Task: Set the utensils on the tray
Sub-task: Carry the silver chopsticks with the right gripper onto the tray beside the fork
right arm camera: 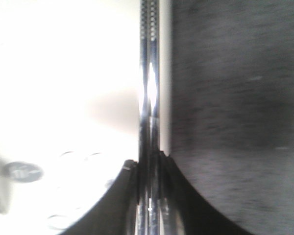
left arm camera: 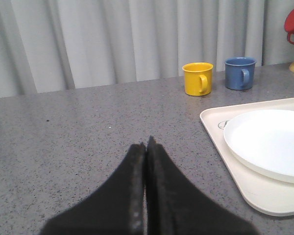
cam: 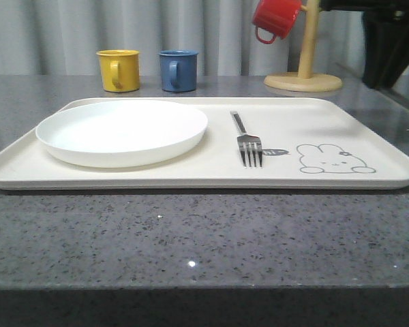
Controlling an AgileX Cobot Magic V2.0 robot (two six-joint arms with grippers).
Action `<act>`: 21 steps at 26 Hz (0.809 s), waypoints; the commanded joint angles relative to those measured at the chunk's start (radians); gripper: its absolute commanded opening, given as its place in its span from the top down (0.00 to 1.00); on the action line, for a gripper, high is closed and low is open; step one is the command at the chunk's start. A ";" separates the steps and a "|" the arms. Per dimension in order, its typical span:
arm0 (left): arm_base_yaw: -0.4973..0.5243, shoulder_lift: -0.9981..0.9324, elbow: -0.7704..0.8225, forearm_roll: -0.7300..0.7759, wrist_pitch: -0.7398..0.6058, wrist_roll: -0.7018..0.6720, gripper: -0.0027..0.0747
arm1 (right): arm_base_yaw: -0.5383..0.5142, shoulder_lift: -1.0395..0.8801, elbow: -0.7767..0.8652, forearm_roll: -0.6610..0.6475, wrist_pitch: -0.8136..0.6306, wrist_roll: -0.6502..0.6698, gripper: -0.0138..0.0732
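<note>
So the tray (cam: pixel 191 178) sits on the grey table (cam: pixel 191 245), with a white plate (cam: pixel 123 133) on its left part and a fork (cam: pixel 248 144) beside the rabbit drawing. Right gripper (right arm camera: pixel 149 164) is clamped on shiny chopsticks (right arm camera: pixel 150 88); left gripper (left arm camera: pixel 146 144) is closed, holding nothing.

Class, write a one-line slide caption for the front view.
Fork lies beside the white plate on the rabbit tray; three mugs behind.
</note>
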 commanded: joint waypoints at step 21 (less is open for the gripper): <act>0.000 0.012 -0.026 -0.005 -0.092 -0.012 0.99 | 0.139 0.092 -0.031 0.061 -0.117 0.176 0.84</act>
